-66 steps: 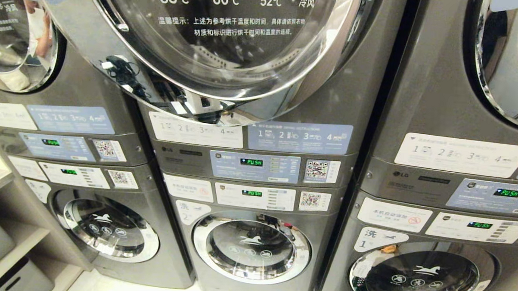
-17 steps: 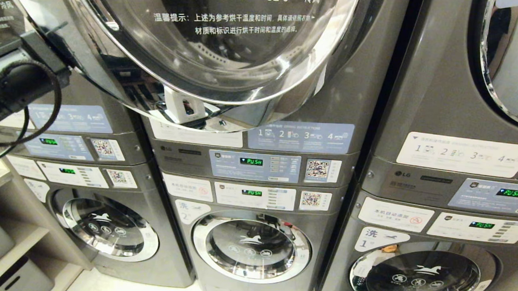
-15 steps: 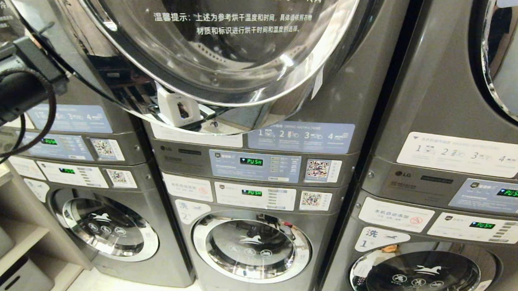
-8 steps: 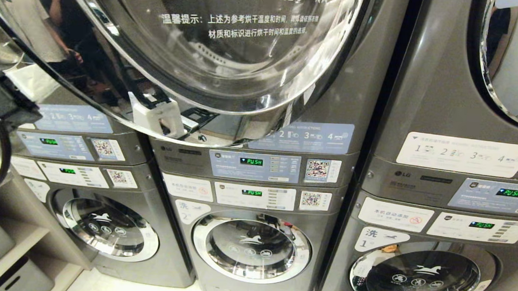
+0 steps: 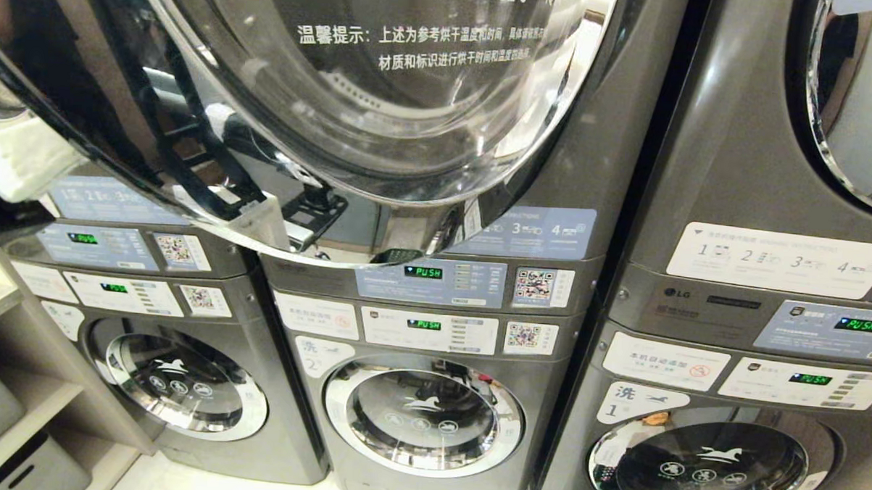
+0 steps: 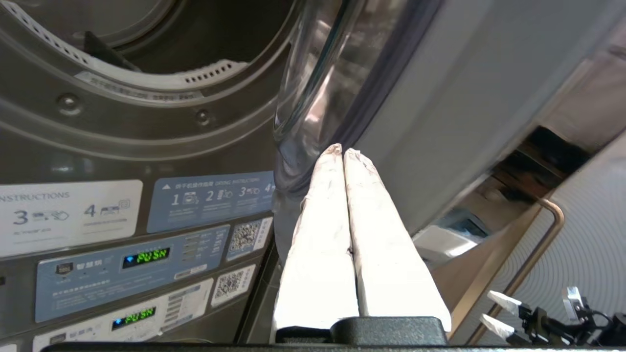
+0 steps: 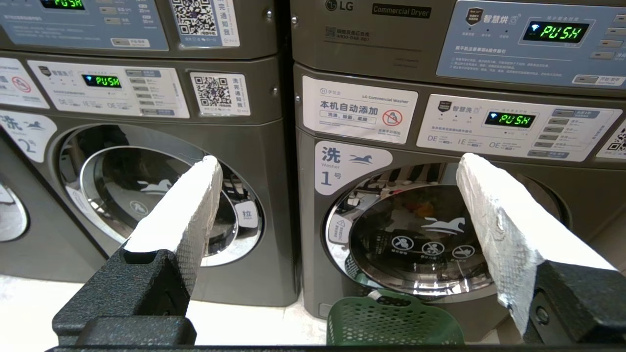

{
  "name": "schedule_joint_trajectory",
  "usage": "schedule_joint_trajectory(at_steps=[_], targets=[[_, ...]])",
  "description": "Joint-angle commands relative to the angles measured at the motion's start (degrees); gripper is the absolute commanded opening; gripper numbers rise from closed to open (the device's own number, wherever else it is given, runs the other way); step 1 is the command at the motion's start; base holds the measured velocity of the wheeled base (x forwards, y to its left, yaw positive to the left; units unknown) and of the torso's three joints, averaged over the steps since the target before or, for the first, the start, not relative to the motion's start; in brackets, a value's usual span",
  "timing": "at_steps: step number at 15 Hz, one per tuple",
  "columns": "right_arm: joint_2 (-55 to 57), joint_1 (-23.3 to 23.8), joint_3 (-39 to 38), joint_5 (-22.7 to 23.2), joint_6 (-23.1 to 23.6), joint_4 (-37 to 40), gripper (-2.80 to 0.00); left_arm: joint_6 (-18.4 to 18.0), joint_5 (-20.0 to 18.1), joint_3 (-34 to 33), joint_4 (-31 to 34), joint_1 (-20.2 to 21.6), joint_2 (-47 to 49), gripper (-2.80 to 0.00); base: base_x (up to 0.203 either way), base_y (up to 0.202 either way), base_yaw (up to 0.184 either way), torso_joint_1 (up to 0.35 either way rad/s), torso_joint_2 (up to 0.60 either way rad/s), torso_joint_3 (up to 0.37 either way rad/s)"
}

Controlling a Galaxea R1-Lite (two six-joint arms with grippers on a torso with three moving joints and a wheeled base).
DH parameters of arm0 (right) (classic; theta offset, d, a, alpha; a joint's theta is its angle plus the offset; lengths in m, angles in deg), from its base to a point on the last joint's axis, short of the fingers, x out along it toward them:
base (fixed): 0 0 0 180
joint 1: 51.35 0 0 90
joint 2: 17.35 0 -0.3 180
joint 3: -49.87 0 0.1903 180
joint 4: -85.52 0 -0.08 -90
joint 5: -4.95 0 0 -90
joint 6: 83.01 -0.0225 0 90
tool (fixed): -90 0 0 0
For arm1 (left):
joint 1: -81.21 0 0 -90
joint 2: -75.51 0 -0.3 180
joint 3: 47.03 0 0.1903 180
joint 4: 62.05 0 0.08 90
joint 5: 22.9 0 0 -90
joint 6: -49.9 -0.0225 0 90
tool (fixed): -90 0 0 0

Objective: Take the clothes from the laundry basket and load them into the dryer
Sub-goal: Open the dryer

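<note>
The middle dryer's chrome-rimmed glass door (image 5: 382,112) stands swung out towards me, filling the top of the head view. In the left wrist view my left gripper (image 6: 342,151) is shut and holds nothing, its white fingertips against the inner edge of that door (image 6: 318,88). The open drum mouth (image 6: 122,44) is beside it. Only the white fingertips and a dark piece of the left arm (image 5: 2,219) show at the head view's left edge. My right gripper (image 7: 337,171) hangs open and low. Beyond it, the green laundry basket (image 7: 391,320) sits on the floor before washer 1. No clothes show.
Grey stacked washer-dryer units stand on both sides (image 5: 138,263) (image 5: 768,300), with round washer doors (image 5: 423,415) below the control panels. A shelf unit (image 5: 17,404) is at the lower left. A metal door handle is far beyond the left gripper.
The dryer door has swung further out, towards me and to the left. My left arm has drawn back with it to the left edge of the head view.
</note>
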Motion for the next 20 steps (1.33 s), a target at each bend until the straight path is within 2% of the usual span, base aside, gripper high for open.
schedule_joint_trajectory(at_steps=[1,4,9,15,17,20], targets=[[0.09,-0.01,-0.26,0.0,-0.05,-0.06,0.0,-0.04,-0.2,0.1,0.24,-0.79,-0.4,-2.8,0.0,0.0,0.0,0.0,0.0,0.0],[0.09,-0.01,-0.26,0.0,-0.05,-0.06,0.0,-2.13,-0.2,0.34,2.88,-4.42,-0.55,-2.8,0.0,0.0,0.0,0.0,0.0,0.0],[0.0,-0.01,-0.26,0.0,-0.05,-0.06,0.0,-7.84,-0.03,0.53,7.09,-11.66,-0.2,-2.8,0.0,0.0,0.0,0.0,0.0,0.0],[0.05,-0.01,-0.26,0.0,-0.14,-0.06,0.0,-8.72,0.39,6.51,8.11,-16.6,4.68,-2.8,0.0,0.0,0.0,0.0,0.0,0.0],[0.09,-0.01,-0.26,0.0,-0.14,-0.06,0.0,-10.72,0.49,8.49,9.3,-19.17,6.56,-2.8,0.0,0.0,0.0,0.0,0.0,0.0],[0.09,-0.01,-0.26,0.0,-0.14,-0.06,0.0,-12.31,3.91,10.87,11.98,-25.07,7.89,-2.8,0.0,0.0,0.0,0.0,0.0,0.0]])
